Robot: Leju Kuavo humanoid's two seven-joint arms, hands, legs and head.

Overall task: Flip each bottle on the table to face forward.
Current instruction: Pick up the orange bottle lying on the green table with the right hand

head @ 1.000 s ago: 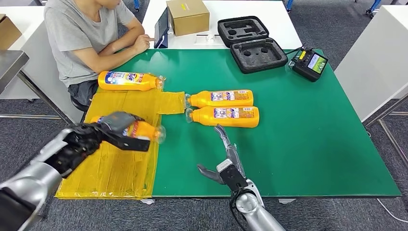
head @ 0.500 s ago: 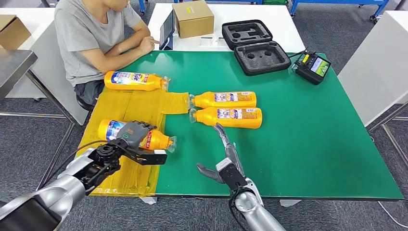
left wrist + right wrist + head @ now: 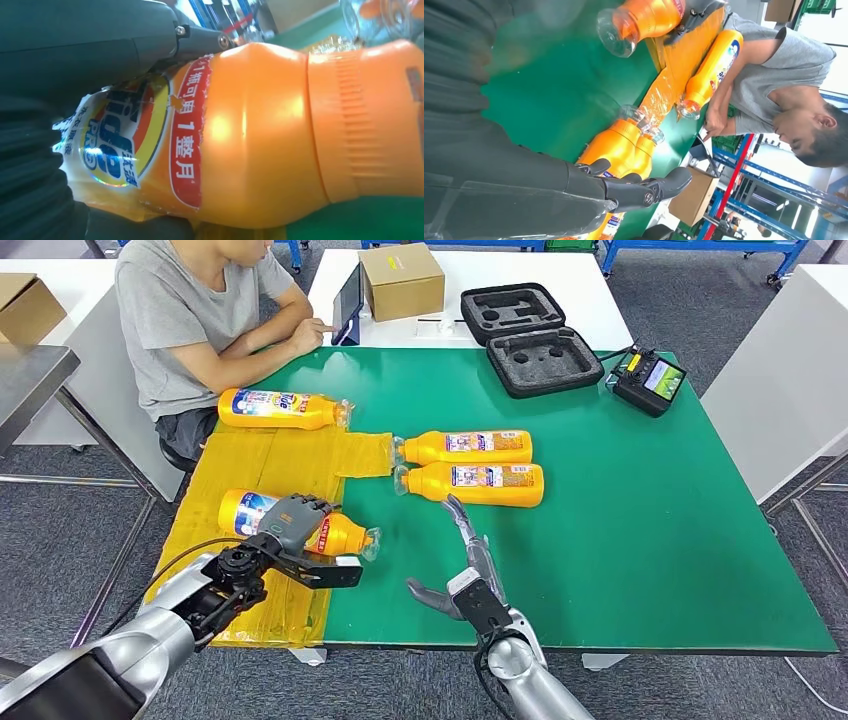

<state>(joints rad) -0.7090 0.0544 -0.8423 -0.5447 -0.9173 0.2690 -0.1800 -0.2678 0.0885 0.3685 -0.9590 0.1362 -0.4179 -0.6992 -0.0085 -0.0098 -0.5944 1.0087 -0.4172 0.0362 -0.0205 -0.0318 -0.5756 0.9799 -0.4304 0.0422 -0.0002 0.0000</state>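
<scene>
Lower left, the left hand (image 3: 292,532) grasps a glossy orange plastic bottle (image 3: 340,533) over crinkled yellow film (image 3: 270,460); the right hand (image 3: 468,565) is open above the green counter (image 3: 640,520).

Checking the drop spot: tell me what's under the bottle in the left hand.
Under the gripped bottle lies the yellow sheet, with the green table just beyond its cap end. The left hand covers the bottle's middle, so contact with the sheet can't be confirmed.

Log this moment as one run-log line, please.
left hand: grips near bottle on yellow sheet | right hand: open, empty | two bottles: untouched
</scene>
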